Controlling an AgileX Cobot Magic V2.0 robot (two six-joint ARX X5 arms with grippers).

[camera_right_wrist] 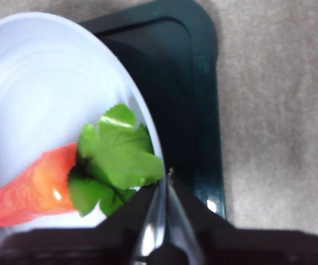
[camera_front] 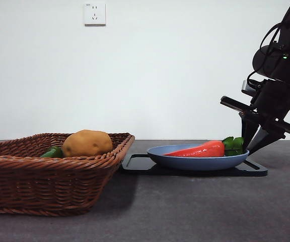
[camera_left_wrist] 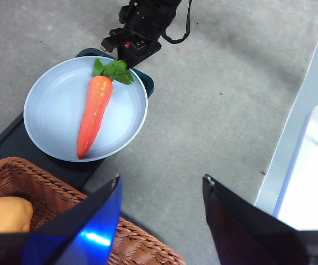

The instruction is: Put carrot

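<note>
Glossy, smooth plastic carrot (camera_left_wrist: 94, 115) lies in a smooth, pale blue plate (camera_left_wrist: 48, 116); beside that plate, a rough woven wicker basket (camera_front: 44, 176) sits on the matt, grainy grey table (camera_front: 195, 206).

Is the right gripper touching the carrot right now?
Cannot tell. In the right wrist view the shut right gripper sits at the edge of the carrot leaves; no view shows contact or a gap between them plainly.

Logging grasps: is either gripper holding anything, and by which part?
The right gripper holds the blue plate by its rim. The right gripper is shut beside the carrot leaves; the left gripper is open.
</note>
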